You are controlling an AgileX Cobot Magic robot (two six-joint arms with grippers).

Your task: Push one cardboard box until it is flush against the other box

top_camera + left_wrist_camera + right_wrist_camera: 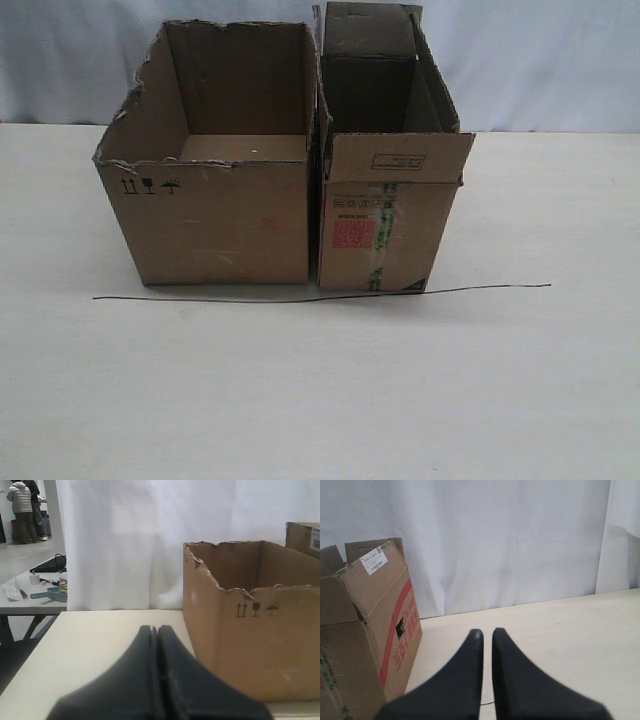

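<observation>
The left gripper (156, 630) has its dark fingers pressed together with nothing between them. The right gripper (487, 632) is narrow, with a slim gap between its fingers, and also empty. Neither touches a carton.

On the pale table (320, 400), a thin dark wire (480, 288) lies at 6 o'clock of both cartons, just in front of them. Behind it stands the cardboard box (215, 220), and the other box (385, 220) is at its 3 o'clock. Only a thin dark seam shows between them, and whether the walls touch along their length cannot be told.

The cardboard box is open-topped and looks empty, so it is probably light and should slide easily on the smooth surface. Its single-layer walls likely flex, and the ragged rim offers no strength. It calls for a push rather than a grip. The best contact looks to be low on the wall at its 9 o'clock, near the stiffer floor edge and centred so it does not swivel. A white curtain (540, 60) hangs farthest back.
</observation>
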